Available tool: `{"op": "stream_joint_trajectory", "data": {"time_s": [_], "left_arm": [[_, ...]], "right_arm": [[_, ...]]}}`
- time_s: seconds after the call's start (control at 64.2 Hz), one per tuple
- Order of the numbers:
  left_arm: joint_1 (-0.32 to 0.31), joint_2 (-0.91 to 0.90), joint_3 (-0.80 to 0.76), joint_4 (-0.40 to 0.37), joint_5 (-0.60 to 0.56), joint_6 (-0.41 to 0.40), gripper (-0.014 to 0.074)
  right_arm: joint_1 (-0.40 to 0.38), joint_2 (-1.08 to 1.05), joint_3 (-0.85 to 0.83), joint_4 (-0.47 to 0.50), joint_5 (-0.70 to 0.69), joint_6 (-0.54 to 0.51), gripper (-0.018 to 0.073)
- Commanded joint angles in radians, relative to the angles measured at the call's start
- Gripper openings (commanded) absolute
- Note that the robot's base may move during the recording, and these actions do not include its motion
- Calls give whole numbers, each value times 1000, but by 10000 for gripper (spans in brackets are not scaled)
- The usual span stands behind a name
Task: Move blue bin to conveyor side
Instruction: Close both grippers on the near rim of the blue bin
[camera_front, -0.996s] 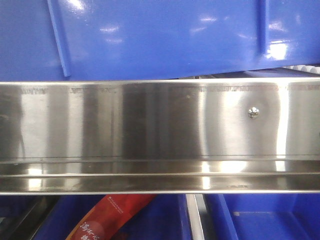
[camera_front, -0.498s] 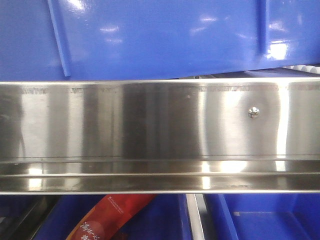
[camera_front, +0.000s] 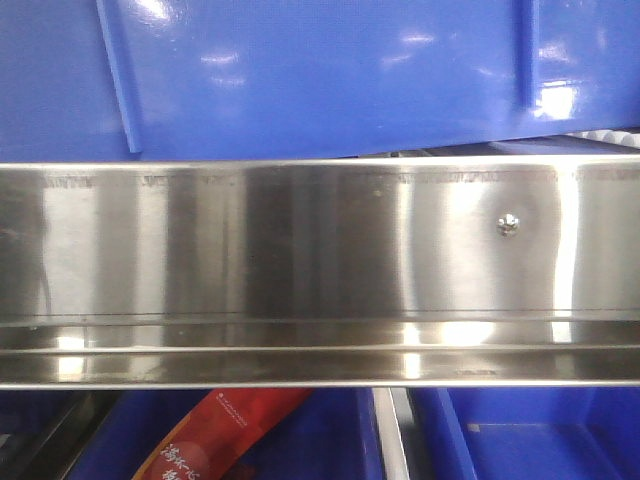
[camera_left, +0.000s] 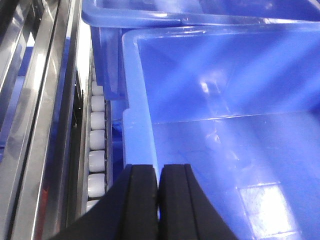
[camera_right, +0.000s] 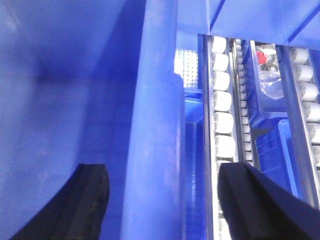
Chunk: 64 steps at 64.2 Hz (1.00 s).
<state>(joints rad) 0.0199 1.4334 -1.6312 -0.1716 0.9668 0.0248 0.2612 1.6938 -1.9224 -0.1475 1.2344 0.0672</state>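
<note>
The blue bin (camera_front: 320, 80) fills the top of the front view as a glossy ribbed wall behind the steel rail. In the left wrist view I look into the blue bin (camera_left: 225, 100); my left gripper (camera_left: 158, 172) is shut on its left wall, with the rim (camera_left: 140, 125) running down between the black fingers (camera_left: 142, 200). In the right wrist view my right gripper (camera_right: 163, 170) is open, one finger inside the blue bin (camera_right: 60, 75) and one outside, straddling its rim (camera_right: 155, 125) without touching. The conveyor side is in view in both wrist views.
A stainless-steel rail (camera_front: 320, 260) with a screw (camera_front: 508, 225) crosses the front view. Below it are blue bins (camera_front: 540, 440) and a red packet (camera_front: 215, 435). White rollers (camera_left: 97, 140) (camera_right: 222, 100) flank the bin. A second blue crate (camera_left: 130, 15) stands behind it.
</note>
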Motion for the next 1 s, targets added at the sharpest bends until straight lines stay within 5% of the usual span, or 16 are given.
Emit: {"op": "stream_joint_trajectory", "data": {"time_s": [0.0, 0.358, 0.903, 0.981], "left_arm": [[-3, 0, -8, -10, -1, -9, -9], [-3, 0, -8, -10, 11, -9, -9], [-3, 0, -8, -8, 14, -9, -9], [-3, 0, -8, -8, 14, -9, -9]], "right_arm": [[2, -2, -10, -5, -13, -6, 350], [2, -2, -10, -5, -13, -6, 329], [-2, -2, -10, -36, -13, -6, -88], [-2, -2, -10, -36, -13, -6, -88]]}}
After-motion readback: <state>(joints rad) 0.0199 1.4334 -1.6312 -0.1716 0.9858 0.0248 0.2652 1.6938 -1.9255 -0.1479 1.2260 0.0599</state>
